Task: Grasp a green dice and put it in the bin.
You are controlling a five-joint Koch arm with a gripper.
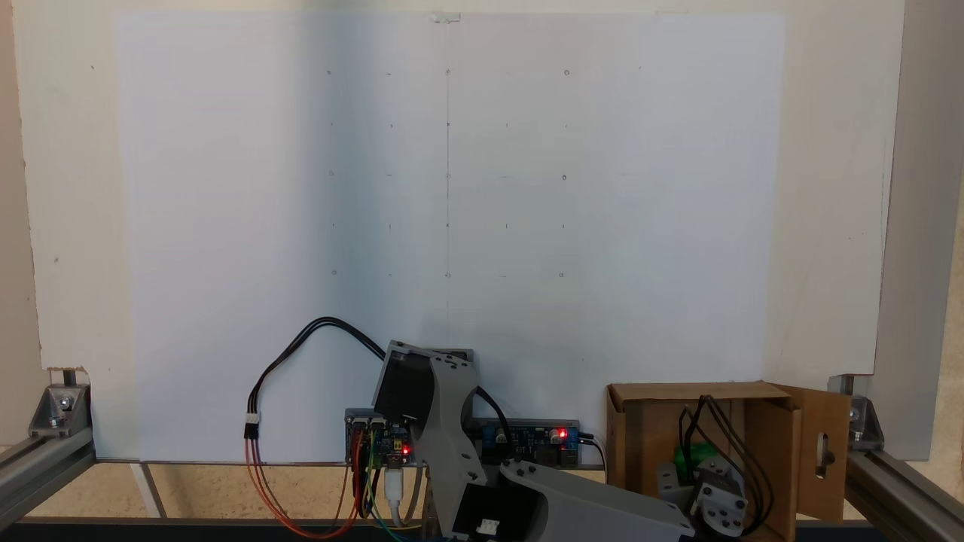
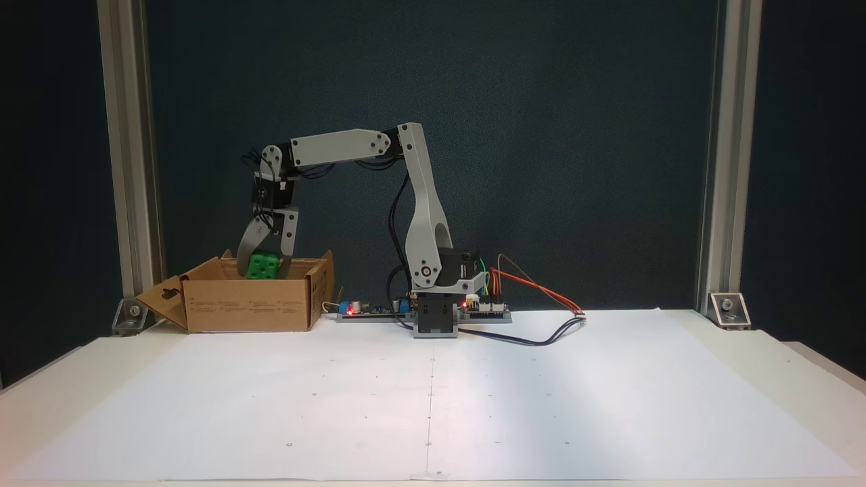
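Closest to you in the front-on fixed view is the big white paper sheet (image 2: 433,399) on the table, flat and matte, with faint grid dots, a centre line down the middle, and loads of open room across it. Further back, your green dice (image 2: 262,265) is a small bright green cube with rounded edges and dark dimpled pips on the face toward that camera. The gripper (image 2: 265,269) has it pinched between its two grey jaws, hanging right at the top rim of the bin (image 2: 250,308), so the cube sits just inside the opening. In the top-down fixed view the dice (image 1: 694,456) is only a green patch behind the wrist parts and black cables, inside the bin (image 1: 648,436). The bin is plain brown corrugated cardboard with its flaps splayed out, one with a slot-shaped cut-out (image 1: 822,450). It sits at the sheet's far edge, near an aluminium frame post (image 2: 128,155). The arm (image 2: 419,203) is grey plastic, arching from its base over to the box, with loose coloured wires (image 2: 534,287) trailing off beside the base.
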